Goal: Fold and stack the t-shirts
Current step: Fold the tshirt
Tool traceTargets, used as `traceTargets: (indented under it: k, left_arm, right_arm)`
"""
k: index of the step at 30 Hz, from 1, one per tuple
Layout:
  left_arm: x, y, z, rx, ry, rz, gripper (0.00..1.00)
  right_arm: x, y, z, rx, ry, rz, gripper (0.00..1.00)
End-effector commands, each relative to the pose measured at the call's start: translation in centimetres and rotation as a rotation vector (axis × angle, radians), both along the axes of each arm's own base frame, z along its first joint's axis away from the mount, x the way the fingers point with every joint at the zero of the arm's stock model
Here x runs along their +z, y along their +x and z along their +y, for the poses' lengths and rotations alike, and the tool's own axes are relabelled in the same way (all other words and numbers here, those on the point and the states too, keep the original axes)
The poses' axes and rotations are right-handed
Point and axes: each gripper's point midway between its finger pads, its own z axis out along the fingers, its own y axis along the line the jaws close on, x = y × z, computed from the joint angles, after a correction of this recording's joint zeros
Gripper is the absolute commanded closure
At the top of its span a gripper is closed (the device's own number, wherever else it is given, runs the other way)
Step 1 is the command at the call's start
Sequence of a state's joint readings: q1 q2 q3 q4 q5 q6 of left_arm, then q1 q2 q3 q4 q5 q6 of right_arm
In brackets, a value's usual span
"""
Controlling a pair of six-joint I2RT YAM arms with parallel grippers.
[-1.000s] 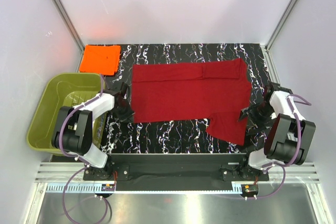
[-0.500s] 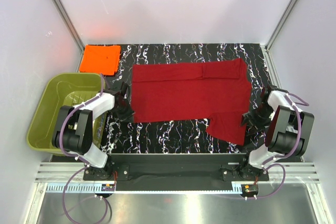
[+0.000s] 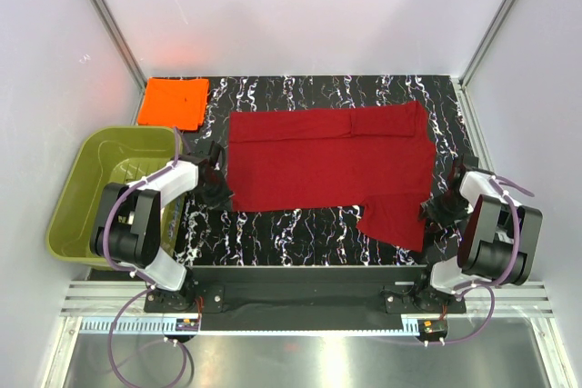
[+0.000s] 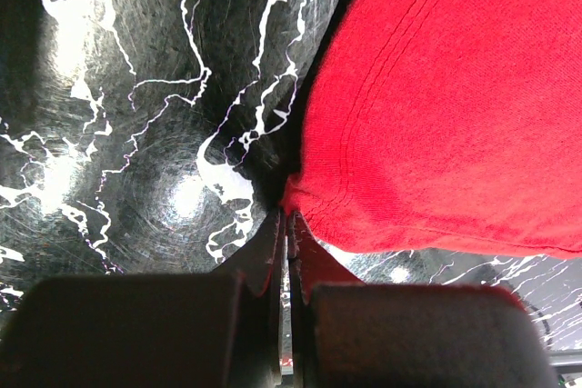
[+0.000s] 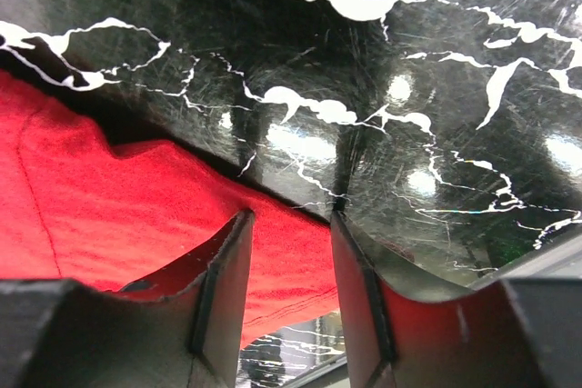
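Note:
The dark red t-shirt (image 3: 327, 161) lies spread flat on the black marbled table, a flap hanging down at its near right corner (image 3: 396, 215). The orange t-shirt (image 3: 173, 102) lies folded at the far left corner. My left gripper (image 3: 218, 195) sits at the red shirt's near left corner. In the left wrist view its jaws (image 4: 286, 215) are shut, pinching the tip of that corner (image 4: 455, 115). My right gripper (image 3: 435, 209) is open at the flap's right edge. In the right wrist view (image 5: 291, 217), one finger is over the red cloth (image 5: 109, 215) and the other over bare table.
The olive-green plastic tub (image 3: 109, 188) stands off the table's left side, beside my left arm. White walls and metal frame posts close in the back and sides. The table's near edge (image 3: 300, 265) runs just before the arm bases.
My right gripper has moved slightly nearer and down onto the right edge of the red shirt's flap. The left arm and both shirts have not moved.

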State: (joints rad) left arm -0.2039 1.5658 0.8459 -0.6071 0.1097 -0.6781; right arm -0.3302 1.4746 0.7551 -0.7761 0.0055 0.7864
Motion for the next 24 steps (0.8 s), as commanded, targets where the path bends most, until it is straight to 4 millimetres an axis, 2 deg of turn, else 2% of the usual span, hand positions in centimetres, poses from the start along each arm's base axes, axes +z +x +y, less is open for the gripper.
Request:
traceTargets:
  k: [1,6,11,12,19,24]
  left_arm:
    - [1.0,1.3,-0.2,-0.011,-0.015,-0.061,1.00]
    - [1.1,1.4,-0.3,-0.010,-0.020,-0.063,1.00]
    - [1.1,1.2,-0.2,-0.007,-0.018,-0.059,1.00]
    - [1.1,1.2,-0.2,-0.006,-0.017,-0.060,1.00]
    - [1.4,0.7,0.1,-0.003,-0.006,-0.061,1.00]
    - [2.3,0.3,0.3,0.002,0.001,-0.081,1.00]
  right_arm:
    - [-0.3,1.2,-0.7,-0.015,-0.035,-0.074,0.52]
    - [-1.1,0.7,-0.4,-0.021,-0.026,-0.063,0.55]
    - [-1.9,0.0,-0.1,-0.030,-0.014,-0.031,0.93]
    - [-1.8,-0.2,-0.2,-0.031,-0.016,-0.027,0.96]
    - [0.2,-1.1,-0.2,0.021,-0.029,-0.014,0.99]
    - [1.7,-1.4,0.1,0.076,-0.003,0.007,1.00]
